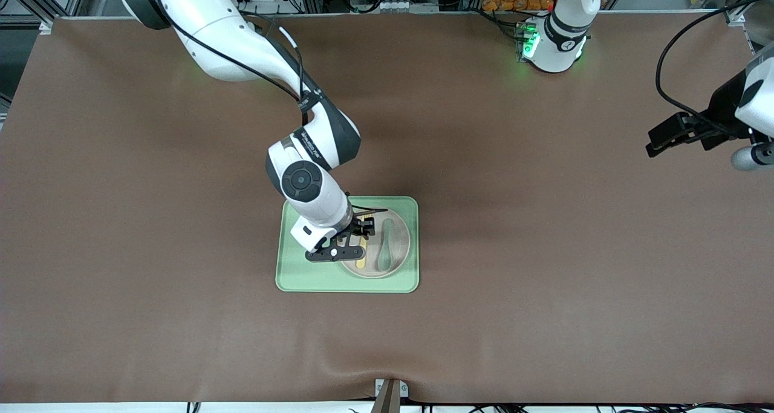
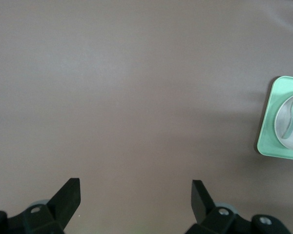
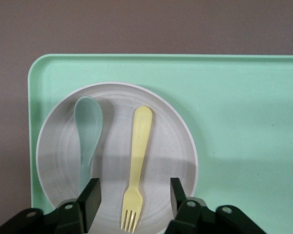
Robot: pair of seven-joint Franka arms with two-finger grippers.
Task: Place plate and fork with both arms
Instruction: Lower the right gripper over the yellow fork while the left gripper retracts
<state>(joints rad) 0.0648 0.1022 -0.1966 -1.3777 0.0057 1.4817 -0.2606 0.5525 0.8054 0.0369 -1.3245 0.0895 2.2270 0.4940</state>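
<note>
Two pincers open: right pincer (image 3: 132, 197) straddling fork (image 3: 138, 163) on plate (image 3: 171, 146); left pincer (image 2: 136, 197) waits over table (image 1: 544, 250).

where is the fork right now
The fork lies on the plate beside the spoon, between the open right hand's fingers.

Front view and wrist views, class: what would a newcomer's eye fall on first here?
The right gripper hangs open over the fork, which lies beside a spoon on the plate in the green tray at mid-table. The left gripper waits open above bare tabletop at its own end.
</note>
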